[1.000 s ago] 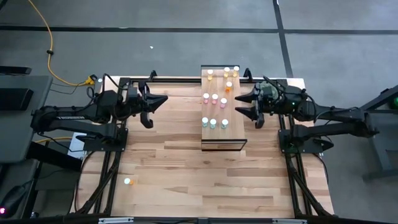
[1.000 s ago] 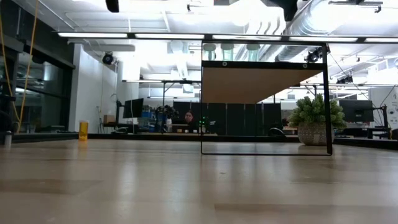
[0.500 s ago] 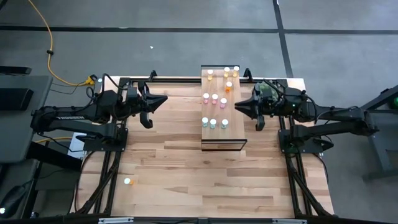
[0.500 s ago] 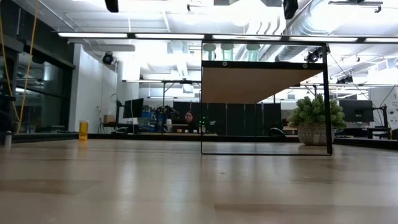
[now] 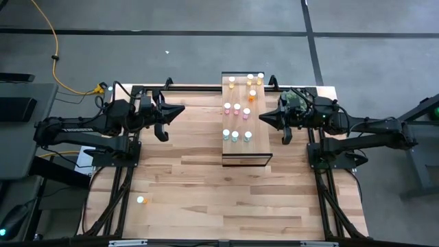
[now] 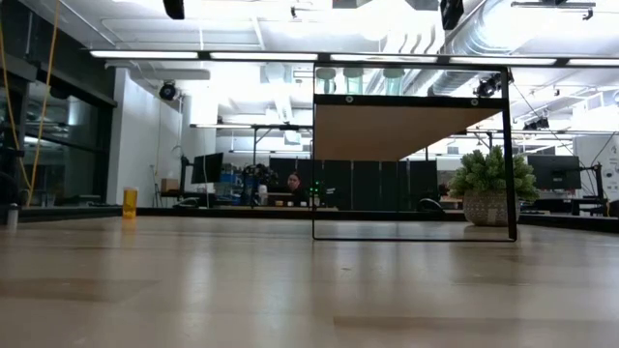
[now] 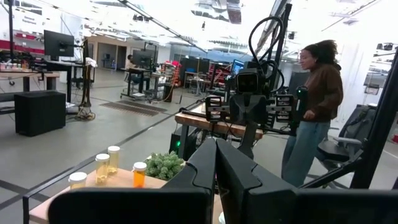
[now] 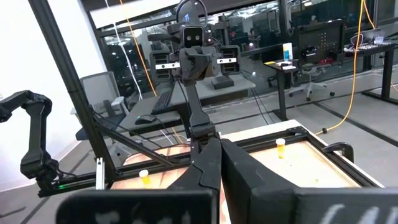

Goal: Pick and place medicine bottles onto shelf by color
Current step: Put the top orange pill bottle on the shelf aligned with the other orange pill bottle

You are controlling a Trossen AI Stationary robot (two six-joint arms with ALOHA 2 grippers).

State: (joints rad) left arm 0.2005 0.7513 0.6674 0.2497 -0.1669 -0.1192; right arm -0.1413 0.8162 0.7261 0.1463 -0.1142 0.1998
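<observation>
The shelf (image 5: 259,148) stands at the table's middle-far part. On its top board stand yellow and orange medicine bottles (image 5: 251,83) at the far end, pink ones (image 5: 236,108) in the middle and pale blue-green ones (image 5: 235,135) toward the near end. A single bottle (image 5: 140,200) is on the table at the near left. My left gripper (image 5: 182,110) hovers shut left of the shelf, holding nothing. My right gripper (image 5: 261,116) hovers shut at the shelf's right side, level with the pink bottles, with nothing between its fingers (image 8: 211,163).
A yellow bottle (image 6: 130,201) shows far off at the left in the low view. A potted plant (image 6: 488,188) stands behind the shelf frame. A person (image 7: 314,112) stands beyond the right arm. Bare tabletop (image 5: 226,199) lies in front of the shelf.
My right gripper has shut beside the shelf with nothing between its fingers. The bottles stand as before.
</observation>
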